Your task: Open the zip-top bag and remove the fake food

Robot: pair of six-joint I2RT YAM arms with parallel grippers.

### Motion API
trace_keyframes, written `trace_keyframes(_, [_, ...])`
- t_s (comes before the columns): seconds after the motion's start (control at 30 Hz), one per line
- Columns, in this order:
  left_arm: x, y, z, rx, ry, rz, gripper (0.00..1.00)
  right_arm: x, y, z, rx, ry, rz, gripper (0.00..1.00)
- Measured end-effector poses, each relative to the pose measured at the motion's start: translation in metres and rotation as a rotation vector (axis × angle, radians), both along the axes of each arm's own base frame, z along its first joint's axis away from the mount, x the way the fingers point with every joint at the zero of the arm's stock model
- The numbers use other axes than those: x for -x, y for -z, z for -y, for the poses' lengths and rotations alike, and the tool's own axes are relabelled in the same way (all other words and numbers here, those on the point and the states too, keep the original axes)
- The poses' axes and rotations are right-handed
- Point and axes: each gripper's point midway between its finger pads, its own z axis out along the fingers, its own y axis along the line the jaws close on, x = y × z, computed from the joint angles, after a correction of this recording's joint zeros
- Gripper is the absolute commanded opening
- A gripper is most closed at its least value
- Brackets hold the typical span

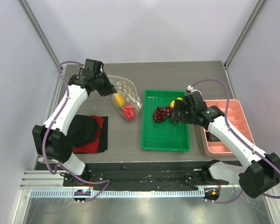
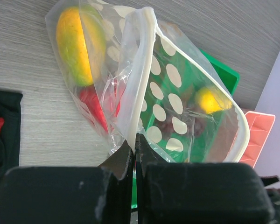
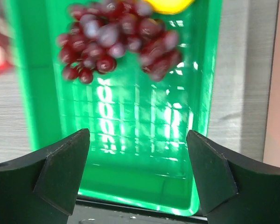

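The bag (image 1: 128,93) is lying left of the middle of the bench (image 1: 177,70), nearer the far edge, with its mouth already gaping. The left claw (image 2: 134,145) is clenching the zip strip and propping the mouth up. A yellow piece (image 2: 77,44) and a red piece (image 1: 128,112) are sitting inside. The grapes (image 3: 116,39) are lying in the green tray (image 1: 165,137) mid-bench, with another yellow bit (image 1: 176,101) beside them. The right claw (image 3: 137,154) is hanging over the tray, released and gripping nothing. I'd say we're mid-unloading. Next, the right claw should be reaching into the bag mouth for the red or yellow piece while the left claw is pinching the strip.
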Motion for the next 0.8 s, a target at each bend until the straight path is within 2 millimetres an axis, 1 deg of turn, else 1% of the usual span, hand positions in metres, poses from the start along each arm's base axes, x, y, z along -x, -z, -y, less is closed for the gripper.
trace_keyframes(0.03, [0.000, 0.000, 0.000, 0.000, 0.000, 0.000, 0.00, -0.002, -0.006, -0.001, -0.003, -0.004, 0.009, 0.90])
trace_keyframes(0.07, [0.000, 0.000, 0.000, 0.000, 0.001, 0.000, 0.00, -0.006, -0.017, -0.004, -0.016, -0.013, 0.033, 0.90])
trace_keyframes(0.17, [0.000, 0.000, 0.000, -0.001, 0.002, 0.001, 0.00, -0.026, -0.057, -0.020, -0.055, -0.060, 0.123, 0.88])
trace_keyframes(0.23, [0.000, 0.000, 0.000, -0.001, 0.004, 0.001, 0.00, -0.046, -0.087, -0.038, -0.084, -0.098, 0.192, 0.87])
trace_keyframes(0.27, [0.000, 0.000, 0.000, -0.001, 0.006, 0.002, 0.00, -0.058, -0.101, -0.049, -0.103, -0.116, 0.230, 0.84])
trace_keyframes(0.33, [0.000, 0.000, 0.001, -0.001, 0.009, 0.002, 0.00, -0.079, -0.121, -0.071, -0.137, -0.148, 0.277, 0.81])
trace_keyframes(0.4, [0.001, -0.001, 0.001, -0.003, 0.015, 0.005, 0.00, -0.100, -0.132, -0.096, -0.169, -0.179, 0.302, 0.70])
trace_keyframes(0.43, [0.001, -0.001, 0.001, -0.004, 0.017, 0.006, 0.00, -0.106, -0.133, -0.107, -0.179, -0.193, 0.301, 0.67])
trace_keyframes(0.47, [0.001, -0.001, 0.001, -0.005, 0.020, 0.008, 0.00, -0.116, -0.136, -0.123, -0.194, -0.211, 0.305, 0.65])
trace_keyframes(0.5, [0.001, -0.002, 0.002, -0.005, 0.022, 0.010, 0.00, -0.120, -0.137, -0.136, -0.204, -0.231, 0.308, 0.58])
trace_keyframes(0.53, [0.001, -0.002, 0.003, -0.005, 0.024, 0.012, 0.00, -0.124, -0.137, -0.151, -0.211, -0.252, 0.302, 0.54])
trace_keyframes(0.57, [0.001, -0.003, 0.004, -0.004, 0.027, 0.014, 0.00, -0.127, -0.139, -0.168, -0.224, -0.278, 0.305, 0.48])
trace_keyframes(0.6, [0.001, -0.004, 0.005, -0.003, 0.029, 0.017, 0.00, -0.129, -0.142, -0.185, -0.239, -0.306, 0.304, 0.38])
trace_keyframes(0.63, [0.001, -0.005, 0.006, -0.003, 0.030, 0.019, 0.00, -0.130, -0.144, -0.200, -0.253, -0.330, 0.306, 0.34])
trace_keyframes(0.73, [0.001, -0.009, 0.008, 0.001, 0.034, 0.029, 0.00, -0.129, -0.156, -0.234, -0.298, -0.381, 0.312, 0.27])
trace_keyframes(0.8, [0.001, -0.011, 0.009, 0.002, 0.036, 0.035, 0.00, -0.126, -0.163, -0.245, -0.313, -0.403, 0.320, 0.27])
